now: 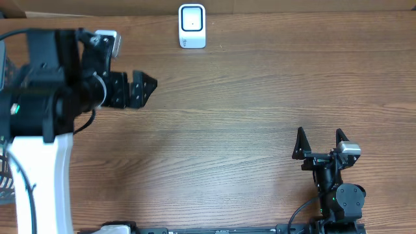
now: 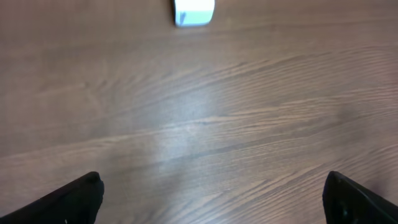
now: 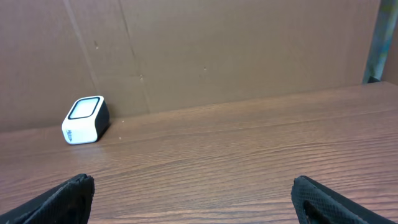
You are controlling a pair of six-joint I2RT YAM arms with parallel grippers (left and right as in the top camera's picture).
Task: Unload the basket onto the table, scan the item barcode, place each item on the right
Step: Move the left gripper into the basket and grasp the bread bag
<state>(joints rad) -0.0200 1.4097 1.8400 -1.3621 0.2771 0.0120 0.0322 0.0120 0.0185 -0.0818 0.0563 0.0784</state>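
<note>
Left tool [image 1: 148, 92] and right tool [image 1: 319, 133] stand open, empty; scanner [image 1: 192, 26] at twelve o'clock; risk: nothing scannable in view, so the task may stall

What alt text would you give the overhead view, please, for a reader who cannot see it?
A small white scanner stands at the far edge of a wooden table. The left gripper, open, hovers over the left side pointing right. The right gripper, also open, sits at the near right, pointing toward the far edge.
</note>
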